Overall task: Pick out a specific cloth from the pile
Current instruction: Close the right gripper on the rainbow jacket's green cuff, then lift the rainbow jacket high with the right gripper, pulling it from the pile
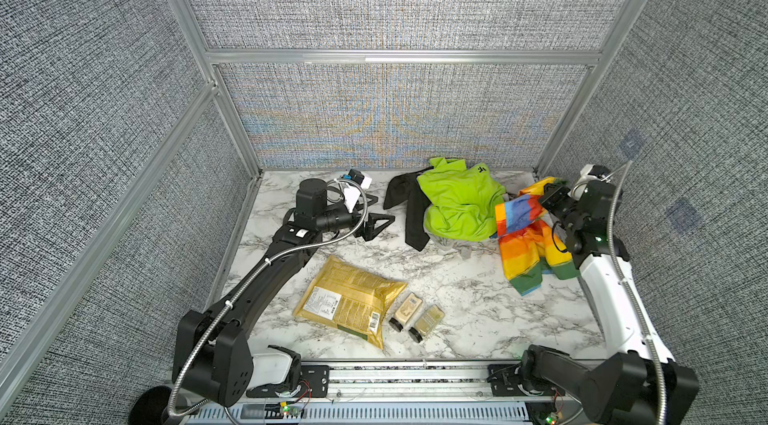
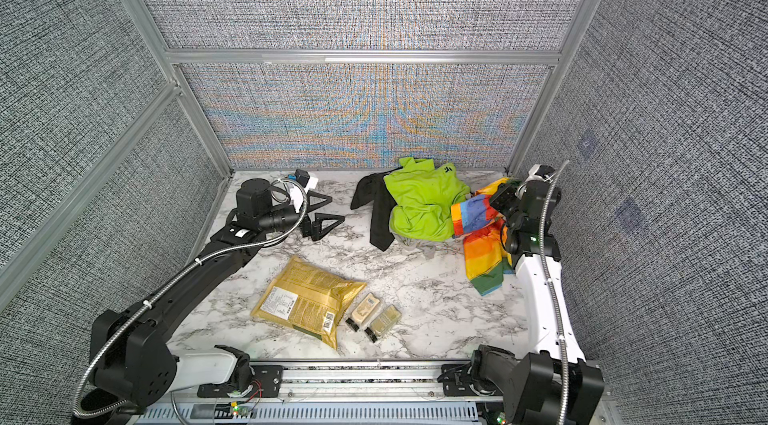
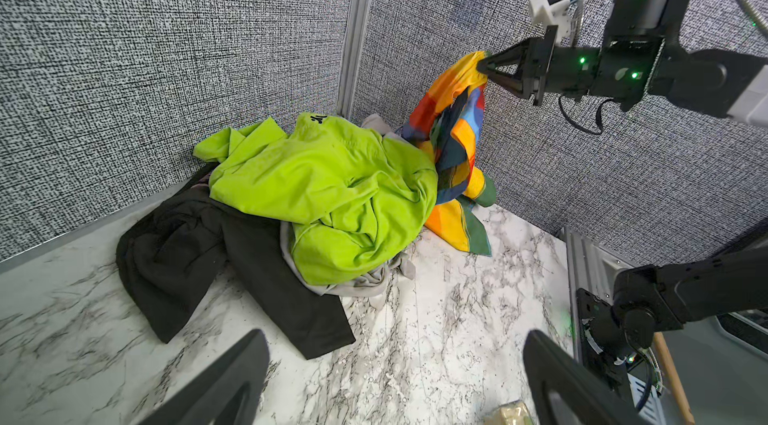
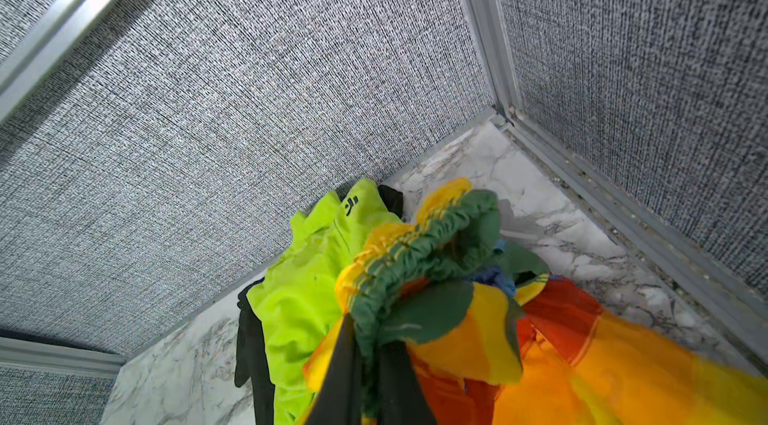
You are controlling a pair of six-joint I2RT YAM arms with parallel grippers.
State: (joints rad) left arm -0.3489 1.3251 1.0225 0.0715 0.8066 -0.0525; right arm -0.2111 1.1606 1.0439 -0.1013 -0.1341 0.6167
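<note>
Pile point(image 1: 453, 202) extraction in hand: cloth point(image 1: 525, 244) gripped, part-lifted, not yet clear
Desk point(image 1: 457, 290): pile at rear, right of centre; cloth hangs from R jaws, clenched on its gathered green hem, lower end on desk, touching lime shirt point(image 3: 332, 194). L jaws released wide, empty, well apart. Next, in my judgement: lift higher & draw away w/o dragging shirt

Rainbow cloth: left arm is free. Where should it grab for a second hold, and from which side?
Take the cloth by its low green-edged corner, coming from the middle of the table with the open left gripper. That corner trails clear of the lime-green shirt, so likely no other garment gets pinched. The right gripper is shut on the bunched top hem.
</note>
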